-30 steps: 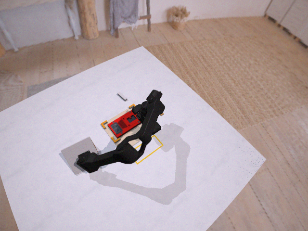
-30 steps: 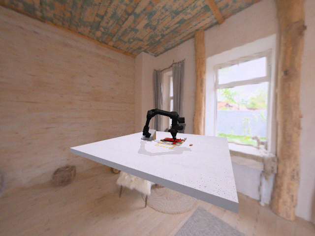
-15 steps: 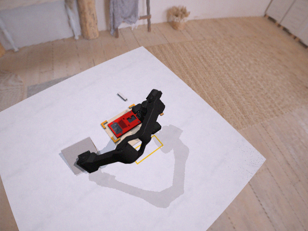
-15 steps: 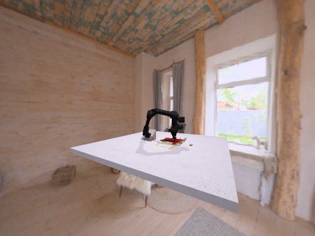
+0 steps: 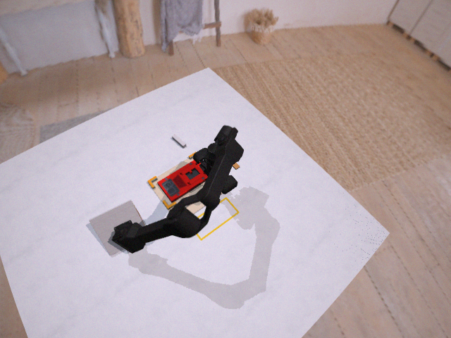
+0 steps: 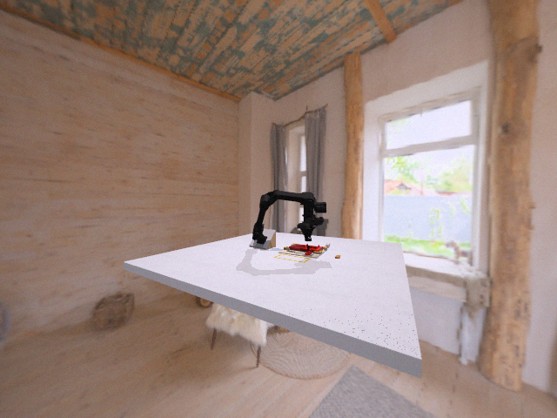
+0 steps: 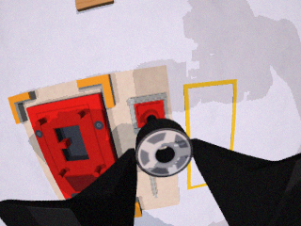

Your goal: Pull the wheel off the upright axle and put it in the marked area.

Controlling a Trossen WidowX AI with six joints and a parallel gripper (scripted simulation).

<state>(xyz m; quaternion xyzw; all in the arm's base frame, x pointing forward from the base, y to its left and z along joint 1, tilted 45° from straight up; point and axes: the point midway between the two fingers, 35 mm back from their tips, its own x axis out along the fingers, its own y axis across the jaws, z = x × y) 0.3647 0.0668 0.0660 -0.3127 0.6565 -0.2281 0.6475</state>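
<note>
The wheel (image 7: 147, 163), black with a light grey spoked hub, is between the two fingertips in the wrist view. My gripper (image 7: 164, 149) (image 6: 308, 239) is shut on it and holds it above the board. The upright axle stands on a small red base (image 7: 157, 105) (image 6: 305, 250) below; its dark tip shows just past the wheel's rim in the wrist view. In the exterior view there is a gap between the fingertips and the axle. The marked area is a yellow outline (image 7: 210, 83) (image 5: 220, 225) (image 6: 291, 259) beside the board. The arm hides the wheel in the top view.
A red chassis (image 5: 182, 186) (image 7: 96, 115) lies on the beige board (image 7: 157, 75), between orange corner brackets (image 7: 108, 91) (image 5: 151, 182). A small wooden block (image 5: 235, 165) (image 6: 338, 256) (image 7: 94, 5) lies beyond the board. A light grey bar (image 5: 178, 140) lies behind it.
</note>
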